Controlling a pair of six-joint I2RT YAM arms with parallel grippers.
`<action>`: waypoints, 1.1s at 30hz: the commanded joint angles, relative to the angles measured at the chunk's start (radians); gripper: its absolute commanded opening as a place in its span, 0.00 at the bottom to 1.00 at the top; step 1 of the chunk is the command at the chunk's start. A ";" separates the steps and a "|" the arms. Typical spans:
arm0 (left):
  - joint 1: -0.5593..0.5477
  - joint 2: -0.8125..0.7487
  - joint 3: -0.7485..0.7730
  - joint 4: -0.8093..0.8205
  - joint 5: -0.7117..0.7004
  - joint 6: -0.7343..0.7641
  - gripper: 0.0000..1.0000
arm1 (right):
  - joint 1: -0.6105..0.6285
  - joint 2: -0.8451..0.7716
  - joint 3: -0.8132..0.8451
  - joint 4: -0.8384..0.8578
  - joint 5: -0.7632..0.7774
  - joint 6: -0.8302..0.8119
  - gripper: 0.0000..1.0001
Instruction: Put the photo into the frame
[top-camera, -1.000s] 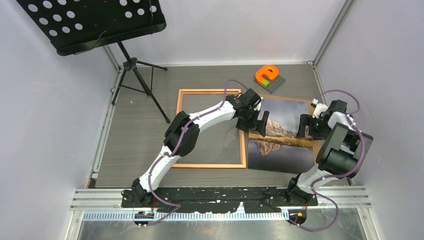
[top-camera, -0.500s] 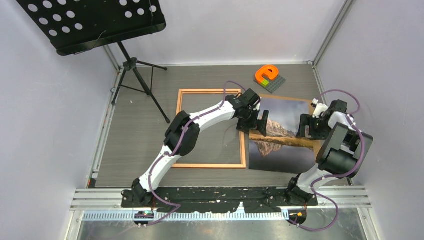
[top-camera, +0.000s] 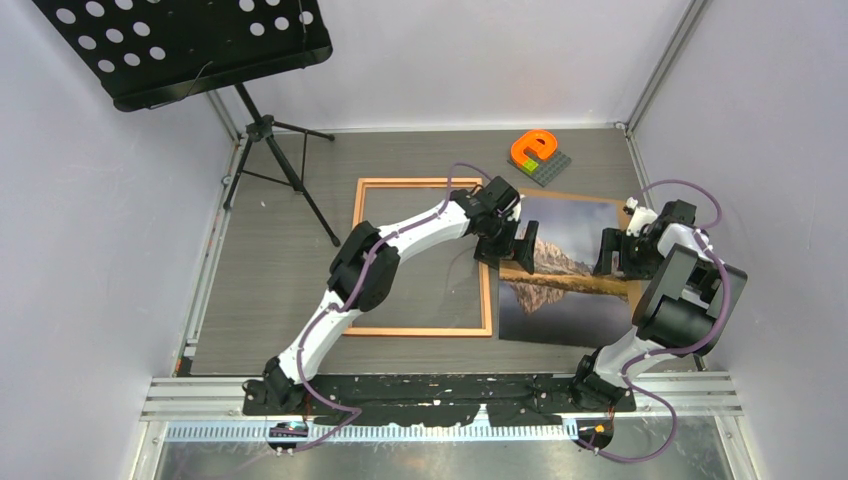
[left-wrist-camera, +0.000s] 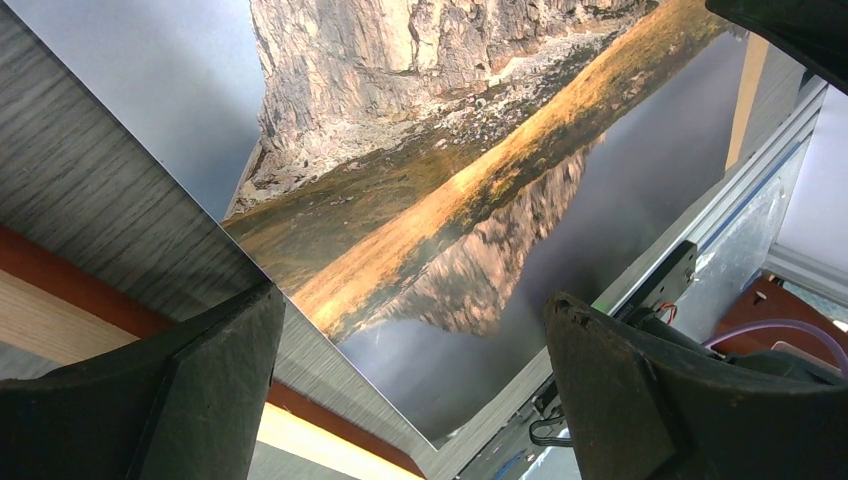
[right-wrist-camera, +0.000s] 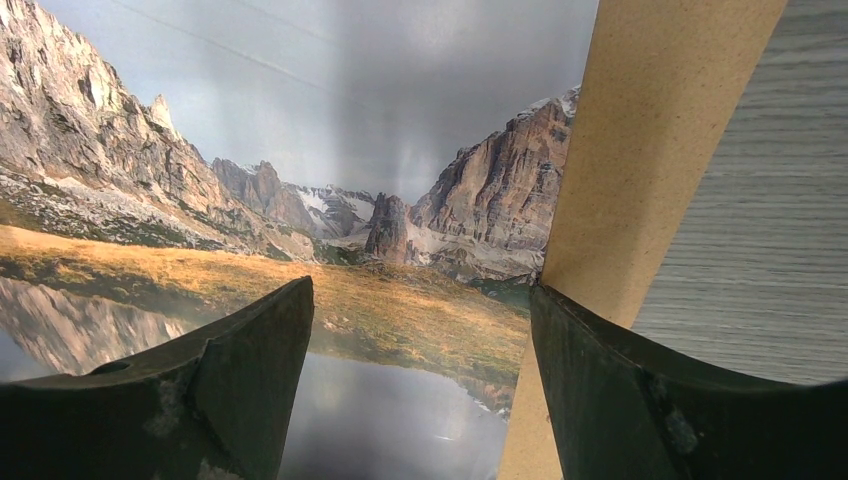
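The photo (top-camera: 565, 290), a mountain mirrored in a lake, lies flat on the table, just right of the frame (top-camera: 420, 182). The frame, with its thin orange-brown wooden border, also lies flat, and bare table shows inside it. My left gripper (top-camera: 512, 247) stands open over the photo's left edge, next to the frame's right border. In the left wrist view the photo (left-wrist-camera: 450, 180) and frame border (left-wrist-camera: 60, 310) show between its fingers (left-wrist-camera: 170, 400). My right gripper (top-camera: 612, 255) is open over the photo's right edge, straddling photo (right-wrist-camera: 330, 150) and backing board (right-wrist-camera: 640, 150).
A brown backing board (top-camera: 600, 199) lies under the photo, showing along its far and right edges. An orange piece on a grey baseplate (top-camera: 540, 155) sits at the back. A black music stand's tripod (top-camera: 285, 165) stands at the back left. Walls close in on both sides.
My left gripper has crept a touch to the left. The photo, the frame and the right arm sit as before.
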 joint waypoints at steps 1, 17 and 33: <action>0.012 -0.029 0.002 0.064 0.045 0.042 0.99 | 0.002 0.034 -0.001 -0.032 -0.057 -0.001 0.85; 0.028 -0.082 -0.065 0.183 0.183 0.074 0.95 | 0.002 0.060 0.004 -0.034 -0.064 -0.006 0.84; 0.032 -0.137 -0.155 0.227 0.187 0.064 0.95 | 0.002 0.065 0.007 -0.037 -0.056 -0.009 0.84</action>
